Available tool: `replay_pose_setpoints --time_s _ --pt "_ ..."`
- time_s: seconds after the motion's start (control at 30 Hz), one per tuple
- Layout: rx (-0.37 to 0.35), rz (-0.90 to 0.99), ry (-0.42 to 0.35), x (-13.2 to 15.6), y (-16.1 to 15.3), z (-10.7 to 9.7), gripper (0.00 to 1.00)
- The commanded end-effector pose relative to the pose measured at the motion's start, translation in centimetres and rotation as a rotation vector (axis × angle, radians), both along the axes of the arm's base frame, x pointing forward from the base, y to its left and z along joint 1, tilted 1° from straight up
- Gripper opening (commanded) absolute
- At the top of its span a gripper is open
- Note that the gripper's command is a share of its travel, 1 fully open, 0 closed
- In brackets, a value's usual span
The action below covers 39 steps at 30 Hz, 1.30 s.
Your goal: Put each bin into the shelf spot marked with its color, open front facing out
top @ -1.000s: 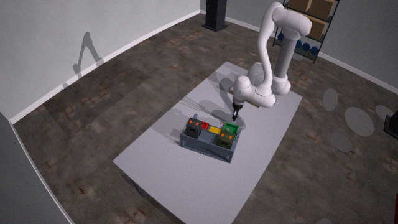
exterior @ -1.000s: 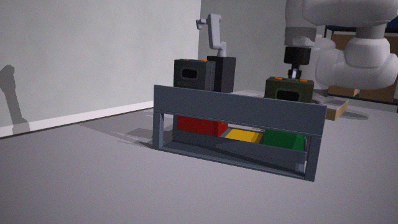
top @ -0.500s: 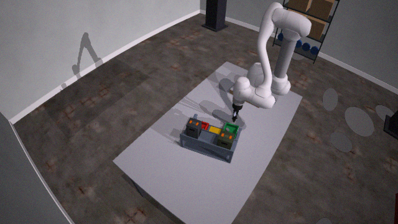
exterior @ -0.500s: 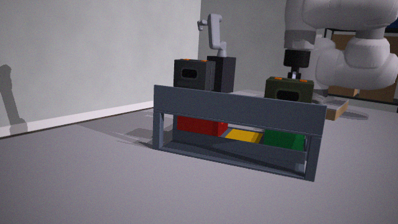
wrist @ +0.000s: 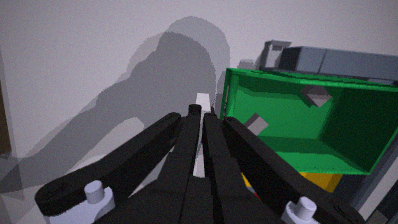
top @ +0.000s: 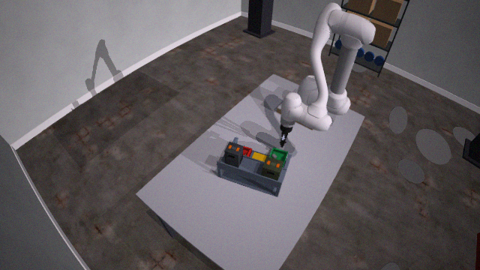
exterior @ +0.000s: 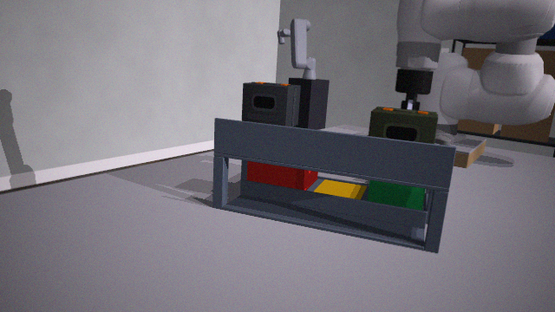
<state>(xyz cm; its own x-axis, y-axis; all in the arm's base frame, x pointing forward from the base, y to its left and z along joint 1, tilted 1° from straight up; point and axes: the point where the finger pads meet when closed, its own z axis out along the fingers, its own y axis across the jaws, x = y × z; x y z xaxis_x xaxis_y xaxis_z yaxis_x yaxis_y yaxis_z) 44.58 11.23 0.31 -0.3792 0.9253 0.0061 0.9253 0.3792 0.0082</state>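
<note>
In the top view, the gray shelf [top: 247, 183] [exterior: 329, 145] [wrist: 350, 65] was seen just below the middle of the frame, set on the pale table [top: 210, 210] [exterior: 173, 260] [wrist: 100, 30]. A dark gray case [top: 233, 155] [exterior: 269, 104] was placed over its left end, and an olive case [top: 272, 169] [exterior: 401, 123] over its right end. The green bin [top: 278, 156] [exterior: 395, 195] [wrist: 295, 117] was located just above the olive case in that view; in the wrist view it filled the right half of the frame, its open side turned toward the camera and two small gray parts contained in it. The red bin [top: 247, 151] [exterior: 277, 174] was seen beside the dark gray case in the top view and through the shelf's opening in the exterior view, left of the flat yellow mark [top: 259, 157] [exterior: 340, 189] [wrist: 324, 182]. Whether parts were held in the red bin could not be told. The gripper [top: 283, 144] [exterior: 410, 105] [wrist: 202, 102] was pointed downward near the green bin, to its left in the wrist view, its jaws clenched together with nothing seen grasped. A wood-edged board [exterior: 473, 153] was seen at the right of the exterior view.

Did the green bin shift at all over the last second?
No: in the top and exterior views, the green bin keeps its place against the shelf, beside the yellow mark.
</note>
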Motion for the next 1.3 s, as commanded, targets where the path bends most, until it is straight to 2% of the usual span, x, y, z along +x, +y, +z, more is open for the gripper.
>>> replay_pose_setpoints --time_s 0.0,1.27 --pt "0.000 0.000 0.000 0.0 0.0 0.0 0.10" --pt "0.000 0.000 0.000 1.6 0.7 0.0 0.10"
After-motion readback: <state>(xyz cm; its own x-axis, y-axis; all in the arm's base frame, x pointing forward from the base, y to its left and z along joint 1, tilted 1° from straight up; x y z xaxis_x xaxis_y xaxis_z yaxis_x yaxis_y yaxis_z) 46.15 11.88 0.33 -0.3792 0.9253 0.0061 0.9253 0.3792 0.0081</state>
